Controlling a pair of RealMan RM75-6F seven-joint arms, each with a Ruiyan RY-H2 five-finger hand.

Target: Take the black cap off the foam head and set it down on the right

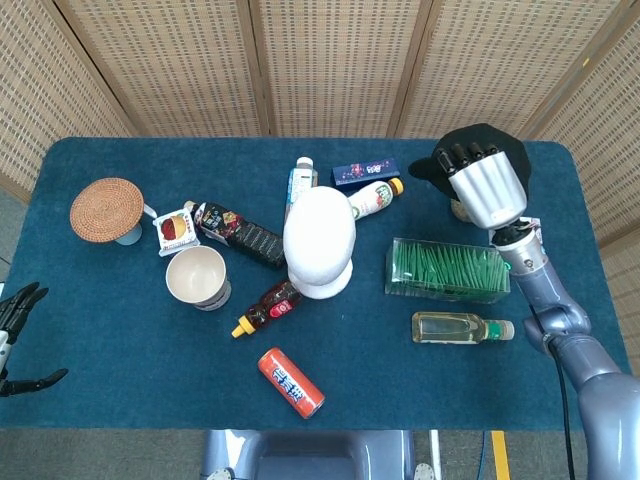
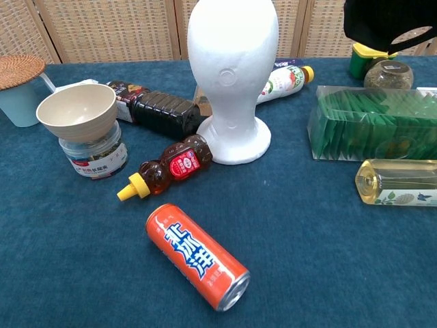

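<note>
Half done: your right hand (image 1: 484, 186) grips the black cap (image 1: 495, 146), fingers curled into it, at the frame's upper right.
Foam head (image 1: 319, 240) stands bare mid-worktop (image 1: 120, 330); setting down remains. Chest view shows the cap hanging above the jars; only head view shows your left hand (image 1: 15, 340), fingers spread, empty.

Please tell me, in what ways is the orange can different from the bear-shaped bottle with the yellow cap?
The orange can is a plain metal cylinder with white and blue lettering; the bear-shaped bottle is clear, moulded, and shows dark liquid behind a red label. The can looks bigger than the bottle. The can lies nearest the front edge; the bottle lies beside the foam head. Both lie on their sides on the blue table, untouched.
</note>
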